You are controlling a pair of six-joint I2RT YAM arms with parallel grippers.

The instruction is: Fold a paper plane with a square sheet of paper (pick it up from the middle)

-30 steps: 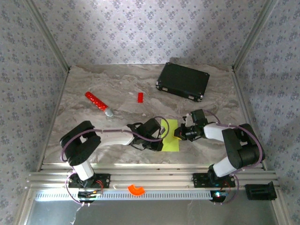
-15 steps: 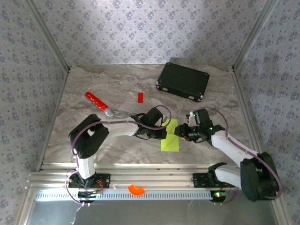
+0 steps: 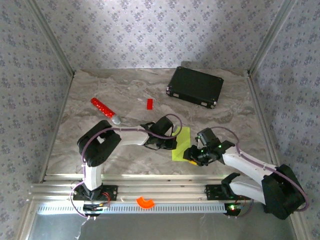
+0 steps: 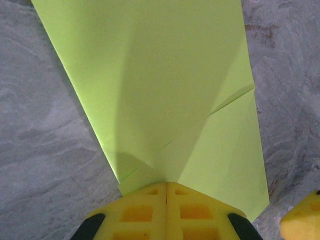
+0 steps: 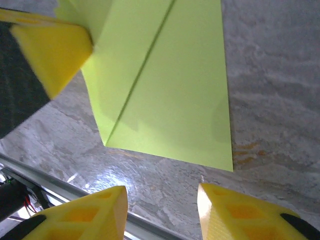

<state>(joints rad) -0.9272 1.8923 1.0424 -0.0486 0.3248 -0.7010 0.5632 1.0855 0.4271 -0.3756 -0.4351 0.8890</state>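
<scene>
Two robot arms at work on a folding job: we see the square sheet of paper point(image 3: 181, 145), lime yellow-green and marked by a diagonal crease and folded flaps. It lies flat on the marble table point(image 3: 100, 90), well apart from the black case point(image 3: 195, 87), on the case's near side towards the arm bases. The left gripper point(image 4: 166, 189) reaches in from the left of the case. Its yellow fingers are pressed together with no gap, tips at the sheet's edge; we cannot tell whether any paper is nipped between them. The right gripper point(image 5: 162, 210) hovers farther from the case than the sheet, just off the paper's near edge, its jaws apart with bare table between them. Left of the case lies a small red block point(image 3: 149, 103), and farther left a red stick point(image 3: 103, 108). An orange ring piece point(image 3: 145, 202) sits farthest from the case, on the rail by the arm bases.
</scene>
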